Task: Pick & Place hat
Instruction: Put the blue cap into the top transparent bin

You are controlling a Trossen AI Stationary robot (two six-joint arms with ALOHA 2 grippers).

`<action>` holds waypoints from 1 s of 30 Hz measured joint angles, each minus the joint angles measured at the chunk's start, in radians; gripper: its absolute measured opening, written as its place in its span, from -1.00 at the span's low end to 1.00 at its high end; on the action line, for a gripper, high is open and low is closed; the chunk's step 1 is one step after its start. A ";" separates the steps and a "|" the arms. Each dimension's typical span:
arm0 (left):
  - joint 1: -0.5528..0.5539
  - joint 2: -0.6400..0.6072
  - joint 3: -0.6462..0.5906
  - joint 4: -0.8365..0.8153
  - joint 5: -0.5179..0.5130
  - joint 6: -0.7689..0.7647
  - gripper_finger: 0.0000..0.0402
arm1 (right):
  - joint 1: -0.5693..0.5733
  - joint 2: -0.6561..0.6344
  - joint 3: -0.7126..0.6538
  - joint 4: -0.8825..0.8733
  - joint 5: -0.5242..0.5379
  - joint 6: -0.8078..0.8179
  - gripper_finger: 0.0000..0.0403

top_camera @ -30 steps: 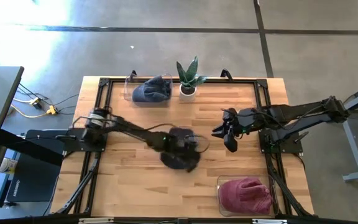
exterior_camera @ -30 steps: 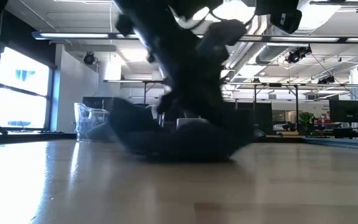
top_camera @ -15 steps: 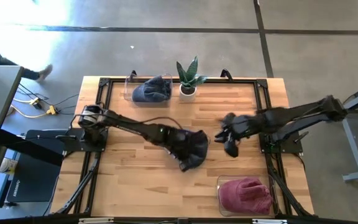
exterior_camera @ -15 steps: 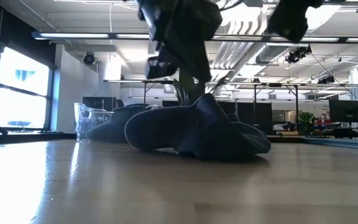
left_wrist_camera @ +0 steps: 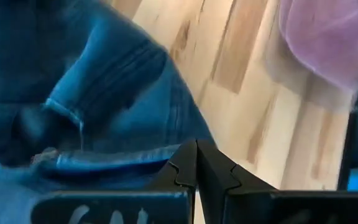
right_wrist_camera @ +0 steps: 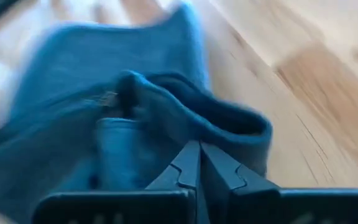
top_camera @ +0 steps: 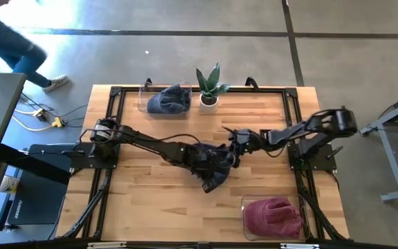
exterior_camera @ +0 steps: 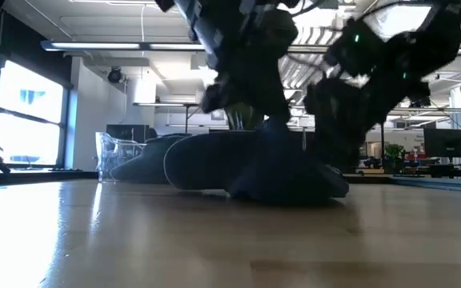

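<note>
Wooden table (top_camera: 144, 200) with a black frame, both arms reaching into the middle; left arm comes in from the table's left edge and stretches across to centre, right arm comes in from the right edge and meets it there. Dark blue hat (top_camera: 213, 169) is crumpled and partly lifted off the wood at table centre, slightly toward the front, touching the surface along only part of its underside in the low view (exterior_camera: 254, 168). Left gripper (top_camera: 209, 160) is on the hat's left side, fingers pressed together with blue fabric bunched right at the tips in its wrist view (left_wrist_camera: 196, 163), looks like it's pinching the hat's edge. Right gripper (top_camera: 237, 142) sits at the hat's right/back edge, fingers likewise closed tip to tip (right_wrist_camera: 199, 163) against a fold of the hat brim; whether cloth is actually caught between them can't tell. Clear bin with a red hat (top_camera: 275, 216) at the front right corner, well apart from the grippers. Second clear bin holding a blue-grey hat (top_camera: 169, 100) at the back edge, potted plant (top_camera: 209, 86) just beside it on the right. Person's legs (top_camera: 26, 59) on the floor beyond the table's back left corner
</note>
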 joint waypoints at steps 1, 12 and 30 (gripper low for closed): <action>0.001 0.011 0.000 0.027 0.005 0.014 -1.00 | -0.010 0.033 -0.012 0.031 -0.001 0.024 -0.98; 0.020 0.060 0.003 -0.158 0.152 0.033 -1.00 | 0.013 0.089 -0.024 -0.019 0.116 0.315 -0.98; 0.107 -0.028 0.034 -0.020 -0.042 -0.015 -1.00 | 0.099 -0.304 -0.026 -0.320 0.135 0.182 -0.99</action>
